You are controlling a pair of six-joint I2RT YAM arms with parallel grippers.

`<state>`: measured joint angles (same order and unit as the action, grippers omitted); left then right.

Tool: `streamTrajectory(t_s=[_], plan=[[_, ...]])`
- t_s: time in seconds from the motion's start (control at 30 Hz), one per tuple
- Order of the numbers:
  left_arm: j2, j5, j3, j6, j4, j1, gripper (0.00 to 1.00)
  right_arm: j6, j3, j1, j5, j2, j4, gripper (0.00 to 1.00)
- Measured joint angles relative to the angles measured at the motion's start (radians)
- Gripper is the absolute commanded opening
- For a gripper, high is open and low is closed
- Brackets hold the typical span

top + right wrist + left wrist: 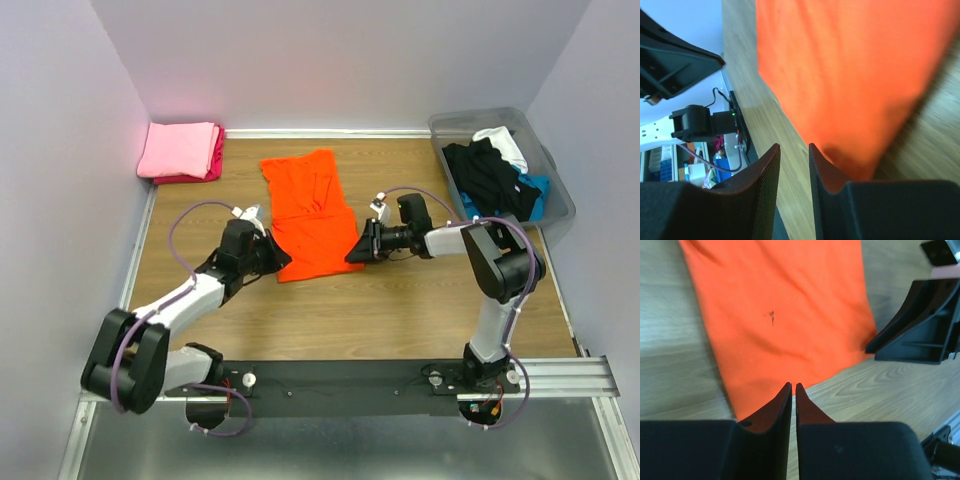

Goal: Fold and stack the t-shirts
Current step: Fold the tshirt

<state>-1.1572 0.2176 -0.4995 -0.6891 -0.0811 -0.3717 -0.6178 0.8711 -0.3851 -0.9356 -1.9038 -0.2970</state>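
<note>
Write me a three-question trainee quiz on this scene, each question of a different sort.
1. True or false: the orange shirt lies on the table, apart from the pink pile.
2. Pick one: the pink pile sits at the table's A) far left corner, B) far right corner, C) near edge.
3. Which shows the wider gap, the left pincer or the right pincer?

Key: 1 true; 2 A; 3 the right pincer.

Spread t-shirt [312, 215] at centre, folded t-shirts [182, 150] back left, heaped t-shirts [490, 170] in bin [470, 118] back right.
</note>
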Motion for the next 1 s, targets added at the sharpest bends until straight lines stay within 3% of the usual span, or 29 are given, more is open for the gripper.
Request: streamTrajectory(t_s=[0.33,0.63,0.9,0.97,1.0], plan=[[-0.218,0.047,0.010,-0.047,-0.029,-0.017,0.00,0.043,-0.063,0.078,-0.062,-0.065,-0.027,0.33],[-0.193,0.030,0.023,-0.082,0.062,-0.017,0.00,0.036,-0.187,0.124,-0.069,0.012,-0.042,0.33],[-0.152,0.016,0.023,-0.075,0.147,-0.019,0.00,0.089,-0.228,0.124,0.045,0.151,0.120,0.34],[-0.118,-0.001,0.023,-0.070,0.203,-0.023,0.16,0.112,-0.228,0.124,0.080,0.206,0.196,0.37],[-0.092,-0.016,0.019,-0.069,0.238,-0.024,0.31,0.119,-0.227,0.124,0.093,0.221,0.217,0.39]])
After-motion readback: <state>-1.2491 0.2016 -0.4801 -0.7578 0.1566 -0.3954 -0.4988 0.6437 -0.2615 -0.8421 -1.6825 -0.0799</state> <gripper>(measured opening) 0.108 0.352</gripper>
